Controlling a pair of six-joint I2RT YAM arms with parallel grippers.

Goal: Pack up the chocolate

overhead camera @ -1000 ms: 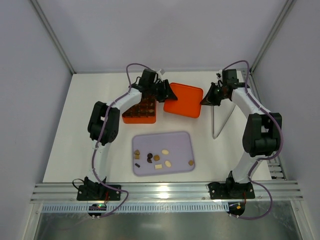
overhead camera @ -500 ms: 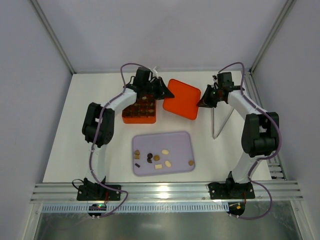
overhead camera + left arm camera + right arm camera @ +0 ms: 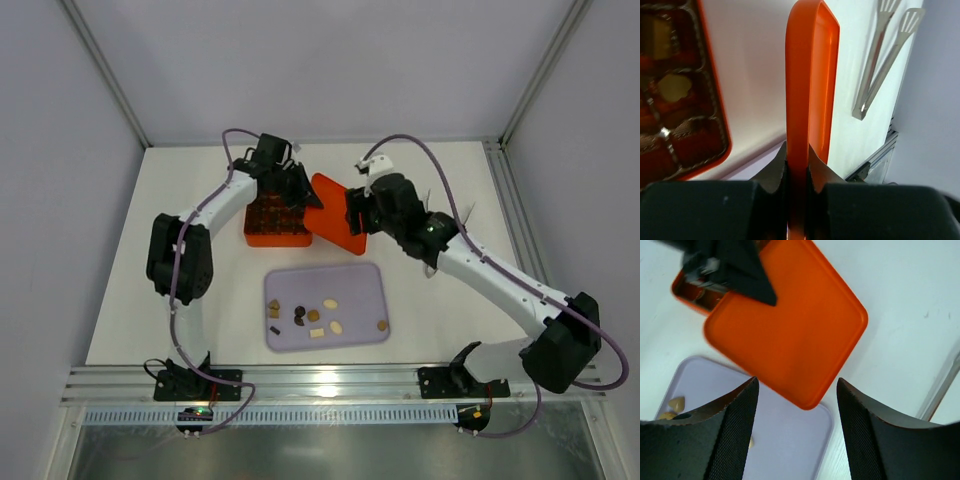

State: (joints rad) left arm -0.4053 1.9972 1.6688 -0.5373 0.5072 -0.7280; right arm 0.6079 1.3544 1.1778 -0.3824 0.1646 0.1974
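Observation:
My left gripper (image 3: 303, 197) (image 3: 797, 165) is shut on the rim of the flat orange lid (image 3: 333, 214) (image 3: 807, 75), which hangs tilted, edge-on in the left wrist view, just right of the orange gridded box (image 3: 276, 226) (image 3: 682, 107). Some of the box's cells hold chocolate. My right gripper (image 3: 357, 214) (image 3: 796, 385) is open, hovering off the lid's (image 3: 790, 325) free corner without touching it. Loose chocolate pieces (image 3: 300, 316) in brown, tan and cream lie on the lavender tray (image 3: 355, 280) (image 3: 790, 445).
Metal tongs (image 3: 885, 55) lie on the white table to the right of the lid, mostly hidden under my right arm in the top view. The tray sits in front of the box and lid. Cage walls stand close behind.
My right gripper has opened and let go of the lid, and its arm has swung left toward the centre. The left gripper has closed on the lid and carried it left toward the box.

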